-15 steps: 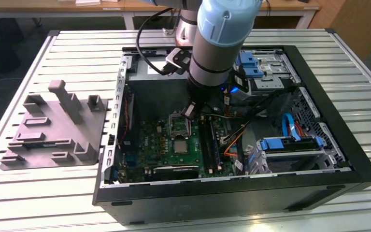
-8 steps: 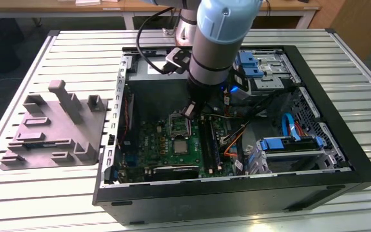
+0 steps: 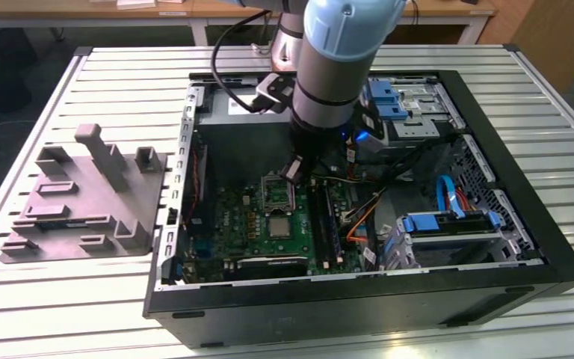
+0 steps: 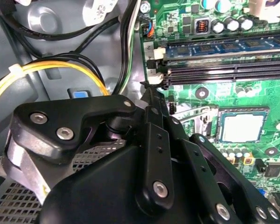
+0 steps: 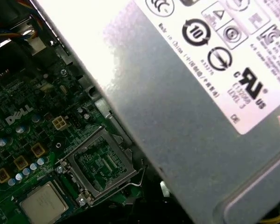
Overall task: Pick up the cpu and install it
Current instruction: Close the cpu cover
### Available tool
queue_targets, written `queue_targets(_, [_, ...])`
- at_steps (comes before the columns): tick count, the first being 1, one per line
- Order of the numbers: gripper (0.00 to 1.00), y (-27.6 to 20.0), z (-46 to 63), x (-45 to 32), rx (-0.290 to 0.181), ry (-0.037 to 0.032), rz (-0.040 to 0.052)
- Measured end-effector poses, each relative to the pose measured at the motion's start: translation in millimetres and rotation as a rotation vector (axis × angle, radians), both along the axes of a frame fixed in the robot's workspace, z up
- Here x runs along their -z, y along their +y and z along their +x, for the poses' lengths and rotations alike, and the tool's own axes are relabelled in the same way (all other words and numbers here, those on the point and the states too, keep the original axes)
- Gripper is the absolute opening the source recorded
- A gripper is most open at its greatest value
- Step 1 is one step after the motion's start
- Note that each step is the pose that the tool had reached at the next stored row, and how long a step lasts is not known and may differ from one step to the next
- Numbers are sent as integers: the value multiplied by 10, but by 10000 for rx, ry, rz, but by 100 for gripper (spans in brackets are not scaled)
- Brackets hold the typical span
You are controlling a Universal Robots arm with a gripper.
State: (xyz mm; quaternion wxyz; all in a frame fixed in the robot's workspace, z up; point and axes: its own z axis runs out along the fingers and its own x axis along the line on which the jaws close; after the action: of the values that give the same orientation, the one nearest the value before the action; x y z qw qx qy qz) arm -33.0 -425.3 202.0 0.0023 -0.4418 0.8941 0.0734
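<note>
The open computer case (image 3: 556,277) is seen lying on the slatted table (image 3: 117,67), with the grey plastic fixture (image 3: 83,202) beside it at the exterior view's left. The green motherboard (image 3: 257,232) is set on the case floor. The cpu (image 3: 281,227) is seated in its socket, its silver top visible in both wrist views (image 4: 243,127) (image 5: 43,204). The load plate (image 5: 102,161) is hinged up, between the cpu and the gripper (image 3: 294,169). The gripper is closed. Lettering on the power supply (image 5: 186,107) label is not read off.

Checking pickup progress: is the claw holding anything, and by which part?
Nothing seems held: the cpu lies in its socket on the board, apart from the claw. The claw is shut on nothing.
</note>
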Motion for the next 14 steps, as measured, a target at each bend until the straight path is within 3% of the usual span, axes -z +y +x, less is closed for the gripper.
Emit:
queue_targets(6, [11,22,-16,-14,-25,5,-5])
queue_targets(14, [11,26,-53,-39,-83,6,-185])
